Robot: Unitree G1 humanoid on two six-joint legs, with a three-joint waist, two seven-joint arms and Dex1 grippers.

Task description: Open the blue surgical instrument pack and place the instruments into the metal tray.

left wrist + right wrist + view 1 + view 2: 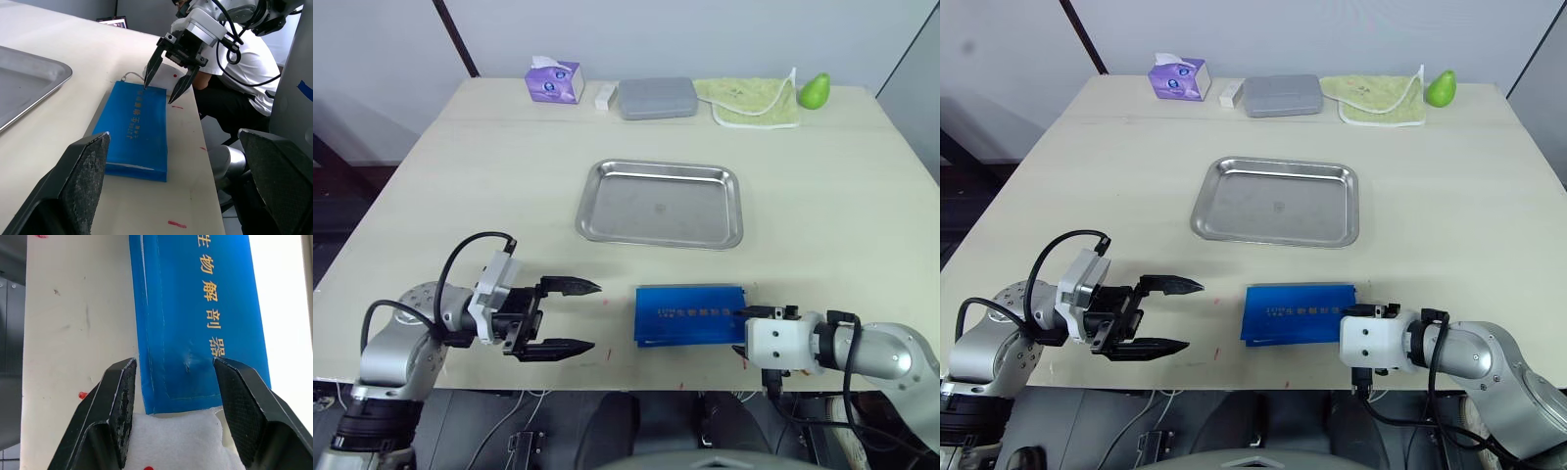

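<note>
The blue surgical instrument pack (690, 313) lies flat near the table's front edge, closed, with printed text on top. The metal tray (661, 204) sits bare just beyond it at mid-table. My right gripper (176, 377) is at the pack's right end, open, with its fingers (146, 78) spread over that short edge. My left gripper (593, 315) hovers open a short way to the left of the pack, pointing at it, with nothing between its fingers. The instruments are out of view.
Along the far edge stand a purple tissue box (553, 81), a small white item (605, 96), a matte grey case (656, 98), a pale green cloth (749, 103) and a green pear (815, 91). A person in a white shirt (244, 63) sits past the table's front edge.
</note>
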